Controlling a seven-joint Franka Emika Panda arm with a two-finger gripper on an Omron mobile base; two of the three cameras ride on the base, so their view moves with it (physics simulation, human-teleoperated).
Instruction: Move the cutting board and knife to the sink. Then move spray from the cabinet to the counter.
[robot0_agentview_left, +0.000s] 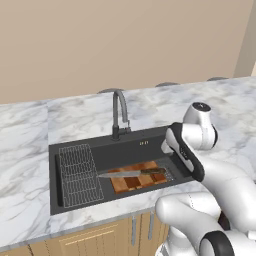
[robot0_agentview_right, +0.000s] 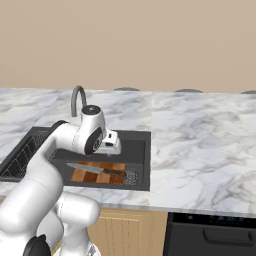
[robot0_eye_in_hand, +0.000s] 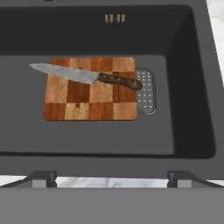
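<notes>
**Board and knife lay in the sink; gripper stood spread and empty above them**

The cutting board (robot0_eye_in_hand: 90, 89) lay flat on the floor of the sink (robot0_eye_in_hand: 192, 87), its right end just beside the small perforated drain plate (robot0_eye_in_hand: 145, 89). The knife (robot0_eye_in_hand: 85, 76) rested on top of the board, blade pointing toward the wire rack (robot0_agentview_left: 77, 175) side of the basin and its dark handle reaching toward the drain plate. With the knife on the board, the two had the look of one stacked load, which would explain why both sat in the same spot, not apart.

The gripper (robot0_eye_in_hand: 112, 178) hovered above the near rim of the sink, looking down into the basin. Its fingers (robot0_eye_in_hand: 41, 178) stood spread wide with nothing between them, well clear of board and knife. That open, raised posture suited a hand that had no further business with the load below.

The faucet (robot0_agentview_left: 119, 112) rose behind the basin, clear of the arm. The counter (robot0_agentview_right: 200, 145) stretched bare to the right of the sink. Judged from how things lay, the first half of the task looked complete. The spray and the cabinet remained to be dealt with, and the next move would likely call for turning away from the sink toward them.
</notes>
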